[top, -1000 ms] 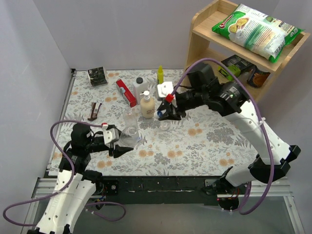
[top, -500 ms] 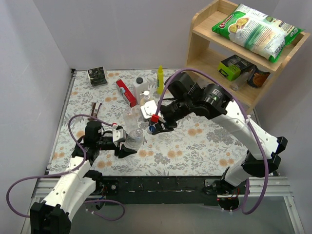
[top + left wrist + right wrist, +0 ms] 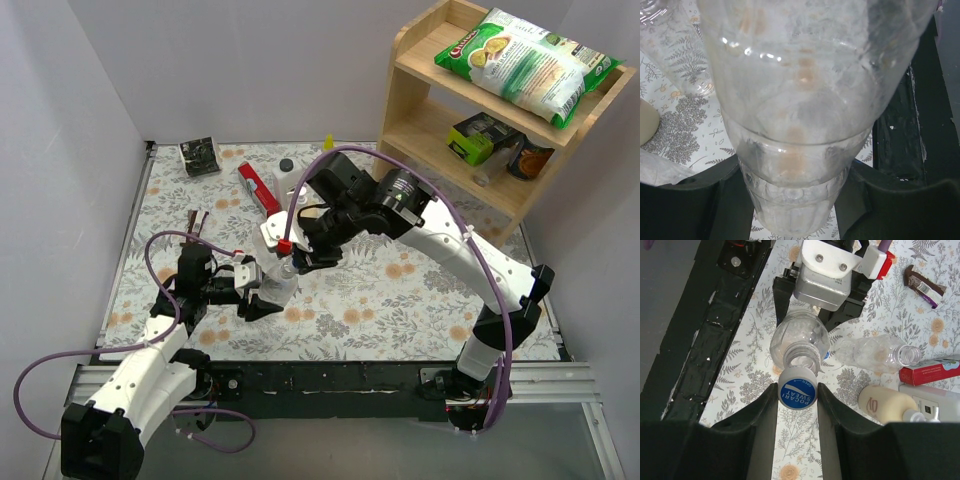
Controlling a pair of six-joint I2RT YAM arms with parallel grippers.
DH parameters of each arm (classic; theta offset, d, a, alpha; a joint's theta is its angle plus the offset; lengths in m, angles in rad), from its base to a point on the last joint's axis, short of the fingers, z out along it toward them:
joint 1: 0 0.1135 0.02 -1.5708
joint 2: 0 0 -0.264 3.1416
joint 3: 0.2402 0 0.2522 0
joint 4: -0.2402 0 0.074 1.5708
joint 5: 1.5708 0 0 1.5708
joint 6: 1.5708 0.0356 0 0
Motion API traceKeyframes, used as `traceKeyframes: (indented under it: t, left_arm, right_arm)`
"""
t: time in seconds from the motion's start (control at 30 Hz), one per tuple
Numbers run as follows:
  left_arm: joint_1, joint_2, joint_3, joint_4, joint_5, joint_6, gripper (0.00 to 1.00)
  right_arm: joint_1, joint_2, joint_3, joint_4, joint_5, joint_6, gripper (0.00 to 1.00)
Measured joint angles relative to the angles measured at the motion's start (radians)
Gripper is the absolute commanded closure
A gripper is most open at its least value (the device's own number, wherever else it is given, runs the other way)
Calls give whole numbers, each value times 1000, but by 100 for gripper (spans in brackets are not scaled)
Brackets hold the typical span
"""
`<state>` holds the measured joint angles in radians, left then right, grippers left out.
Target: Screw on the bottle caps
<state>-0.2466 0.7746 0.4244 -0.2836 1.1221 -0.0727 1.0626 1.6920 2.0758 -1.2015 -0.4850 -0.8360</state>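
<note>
I have the left claw (image 3: 792,200) clamped round the lower body of a clear bottle (image 3: 800,100), so that it cannot spin while the cap goes on. The neck points away from that claw, toward the right arm. The right claw (image 3: 797,393) is closed on a blue cap (image 3: 797,396), one finger on each side of its rim. It holds the cap at the mouth of the bottle, printed top toward the wrist camera, which I take as the pose for twisting. I cannot tell whether the thread has caught. A second clear bottle (image 3: 870,352) lies on its side on the table (image 3: 755,385) just beside the held bottle, its mouth open and uncapped, waiting its turn as I judge. A beige soap bottle (image 3: 885,405) is beyond that one, farther from the held bottle and out of the way of both claws. Next I would seat the cap and turn the right wrist against the left claw's grip; a crooked cap would cross the thread.
</note>
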Motion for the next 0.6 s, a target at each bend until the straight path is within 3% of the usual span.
traceKeyframes:
  t: [0.6]
  left_arm:
    - [-5, 2, 14, -12, -39, 51, 100]
  right_arm:
    - [27, -11, -46, 53, 40, -70, 96]
